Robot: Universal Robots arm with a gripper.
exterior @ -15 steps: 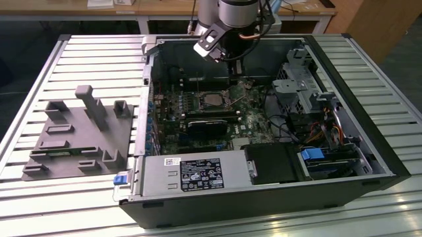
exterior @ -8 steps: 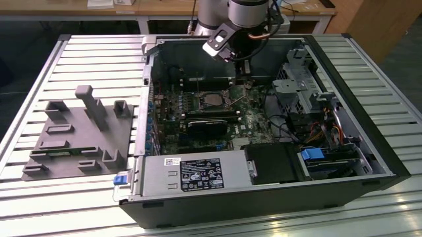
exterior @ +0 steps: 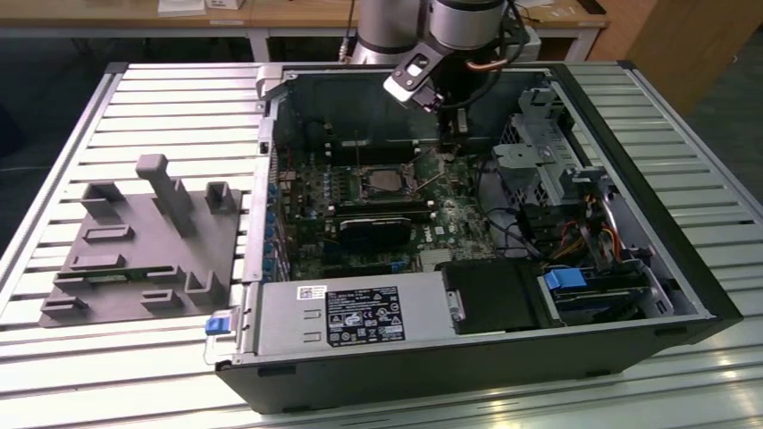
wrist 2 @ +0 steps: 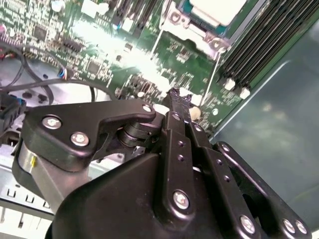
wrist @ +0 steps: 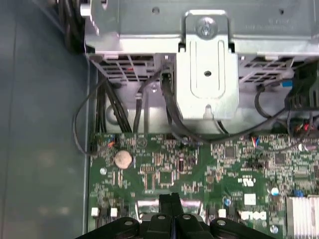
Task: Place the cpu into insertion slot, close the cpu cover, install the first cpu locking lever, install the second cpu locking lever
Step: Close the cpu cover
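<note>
Exterior view, nearest first: slatted metal table (exterior: 143, 375) w/ an open black PC case (exterior: 477, 380) lying on its side. The silver power supply (exterior: 357, 315) sits along the case's near edge. Outside the case, on the exterior view's left, a grey moulded fixture (exterior: 143, 246) rests on the table.

Further in is the green motherboard (exterior: 459, 223), w/ a black rounded block (exterior: 372, 229) on it. Just beyond that block, the cpu (exterior: 384, 181) lies flat in the insertion slot (exterior: 357, 184), dull metal top showing. In the second wrist view the cpu (wrist 2: 214, 7) looks pale, w/ the slot's silvery rim (wrist 2: 192, 37) beside it.

The gripper (exterior: 445, 159) hangs tip-down just beside the slot, on the exterior view's right. In both wrist views its black fingers are pressed together (wrist 2: 174, 94) (wrist: 169, 197), nothing visible btwn them. The tip is close over the board; can't tell if it touches.

Beyond the board, the first wrist view shows black cables (wrist: 169, 109) and a silver drive cage (wrist: 207, 74). Far back, wooden desks (exterior: 298, 13).
</note>
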